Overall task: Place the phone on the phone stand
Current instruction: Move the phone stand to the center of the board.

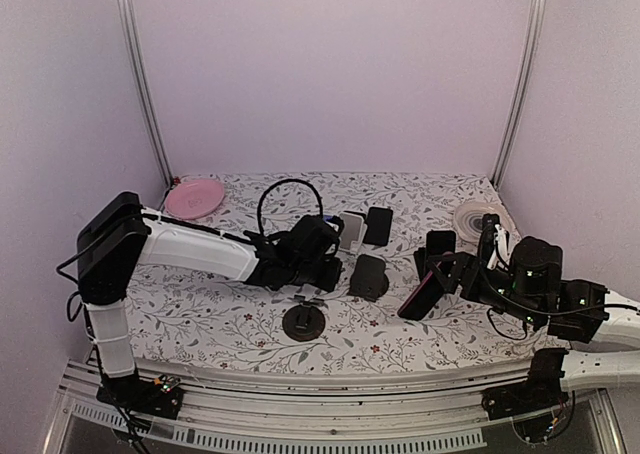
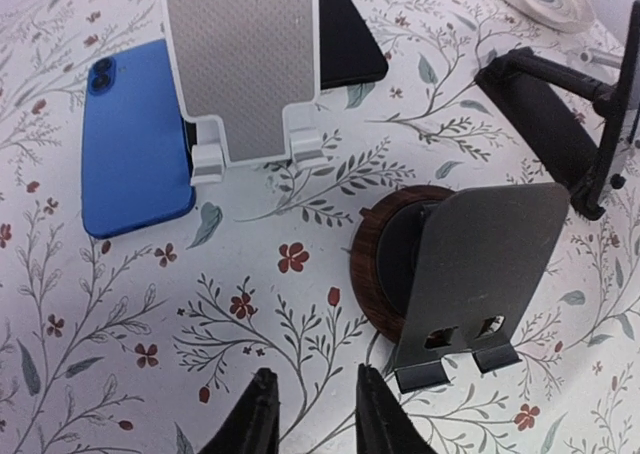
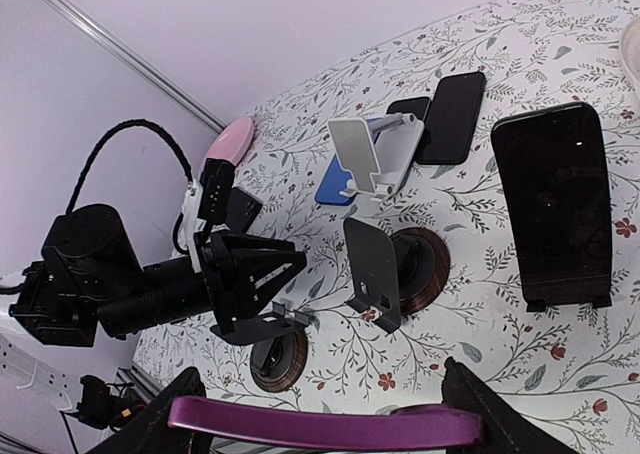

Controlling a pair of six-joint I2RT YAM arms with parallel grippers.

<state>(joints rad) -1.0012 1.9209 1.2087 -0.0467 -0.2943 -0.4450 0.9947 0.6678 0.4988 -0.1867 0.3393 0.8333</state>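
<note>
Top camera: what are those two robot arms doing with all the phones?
The right gripper holds a purple phone, not yet on any stand. The left gripper, open and empty, hovers near a grey stand on a round wooden base. A blue phone lies flat by a white stand.

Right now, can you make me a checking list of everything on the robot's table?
Surface: flower-patterned white tablecloth, no spills seen.
Job's things: slim purple phone, held off the table; white plastic phone stand and grey metal stand on a round wooden base, both empty.
Clutter: blue phone lying flat, black phone, pink plate, black upright stand.
Pincers: left pincer open, empty; right pincer shut on the purple phone.
Cables: black cable loop above the left arm.
Surroundings: plain lilac walls.
</note>
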